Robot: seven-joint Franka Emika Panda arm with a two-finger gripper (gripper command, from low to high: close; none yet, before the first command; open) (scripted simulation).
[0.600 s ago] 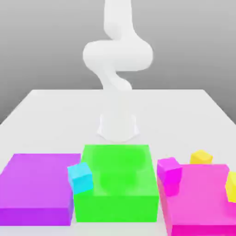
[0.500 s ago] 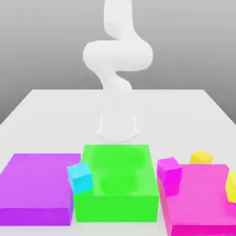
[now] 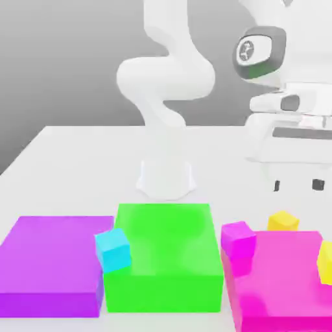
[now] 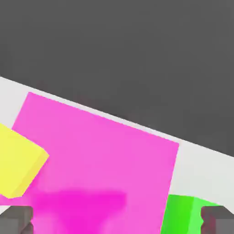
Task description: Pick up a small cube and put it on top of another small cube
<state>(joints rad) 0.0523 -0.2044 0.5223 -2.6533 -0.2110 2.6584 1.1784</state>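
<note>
The small yellow cube (image 3: 283,220) sits on the white table just behind the big magenta block. The small magenta-pink cube (image 3: 238,238) stands at that block's far corner, on the exterior view's left side of it. My gripper (image 3: 297,185) hangs high above the big magenta block, touching nothing. Its two dark fingertips (image 3: 277,185) stand wide apart, so it is open and empty. In the hand view the gripper (image 4: 116,221) looks down on the magenta block, a fingertip (image 4: 16,219) at each lower corner.
Three big flat blocks line the table's front: purple (image 3: 52,262), green (image 3: 165,256) and magenta (image 3: 285,285) (image 4: 98,155). A small cyan cube (image 3: 114,249) rests between purple and green. Another yellow block (image 3: 326,262) (image 4: 16,164) sits at the magenta block's right side. The arm's base (image 3: 166,175) stands behind.
The hand and its open gripper have come into the exterior view at the right, above the magenta block. The cubes and blocks have not moved.
</note>
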